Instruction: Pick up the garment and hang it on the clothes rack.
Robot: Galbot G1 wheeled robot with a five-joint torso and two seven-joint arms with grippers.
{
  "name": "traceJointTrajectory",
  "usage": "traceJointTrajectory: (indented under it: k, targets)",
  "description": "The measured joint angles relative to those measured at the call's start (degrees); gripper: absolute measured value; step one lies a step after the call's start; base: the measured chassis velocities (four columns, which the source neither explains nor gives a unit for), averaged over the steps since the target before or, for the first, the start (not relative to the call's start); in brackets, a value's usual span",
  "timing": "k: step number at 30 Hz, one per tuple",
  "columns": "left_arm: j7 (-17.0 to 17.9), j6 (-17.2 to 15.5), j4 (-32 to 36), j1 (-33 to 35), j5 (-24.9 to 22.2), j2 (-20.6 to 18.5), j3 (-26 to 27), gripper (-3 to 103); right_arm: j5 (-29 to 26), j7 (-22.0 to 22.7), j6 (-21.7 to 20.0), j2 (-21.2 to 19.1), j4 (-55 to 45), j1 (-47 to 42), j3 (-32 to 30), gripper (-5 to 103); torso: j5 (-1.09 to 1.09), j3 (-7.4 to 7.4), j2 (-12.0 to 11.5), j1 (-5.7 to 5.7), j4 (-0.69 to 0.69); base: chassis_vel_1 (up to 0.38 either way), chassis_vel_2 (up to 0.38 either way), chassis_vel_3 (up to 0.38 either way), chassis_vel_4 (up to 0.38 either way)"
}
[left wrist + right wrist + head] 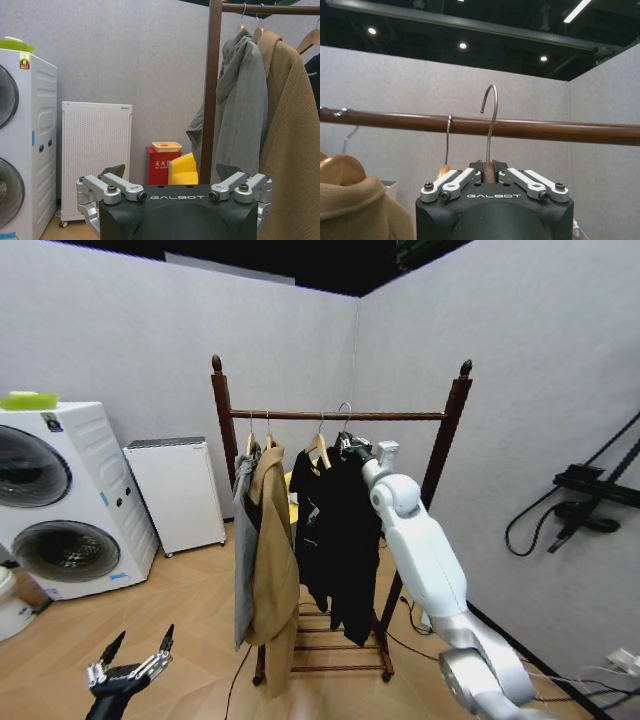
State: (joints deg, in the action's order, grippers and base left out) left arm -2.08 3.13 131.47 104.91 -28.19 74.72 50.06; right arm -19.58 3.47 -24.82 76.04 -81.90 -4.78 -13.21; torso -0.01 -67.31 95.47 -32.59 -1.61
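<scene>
- Nearly there: our right gripper (489, 176), fingers clamped on the garment (352, 530) hanger, holds its hook just above the clothes rack (440, 445) rail, not yet seated.
- Our left gripper (137, 652) hangs low, fingers wide.

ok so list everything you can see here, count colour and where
garment: 1, black, held at the rail by its hanger
clothes rack: 1, dark brown, room corner
grey jacket: 1, rack's left end
tan coat: 1, beside the grey jacket
stacked washers: 2, white, far left
white cabinet: 1, back wall
red box: 1, behind the rack
left gripper: open, low
right gripper: shut on the hanger, hook above the rail
</scene>
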Motion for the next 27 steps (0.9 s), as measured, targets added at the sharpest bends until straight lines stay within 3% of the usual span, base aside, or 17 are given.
traceJointTrajectory:
  k: [12, 27]
  targets:
    - [0.0, 0.0, 0.0, 0.0, 0.0, 0.0, 0.0, 100, 3.3, 0.6, 0.9, 3.8, 7.6, 4.9, -0.1, 10, 0.0, 0.01, 0.0, 0.01, 0.0, 0.0, 0.0, 0.0, 0.0]
    - [0.0, 0.0, 0.0, 0.0, 0.0, 0.0, 0.0, 100, 6.8, -0.8, 1.1, 4.3, 9.5, 3.3, -0.7, 7, 0.01, 0.01, 0.0, 0.0, -0.01, 0.0, 0.0, 0.0, 0.0]
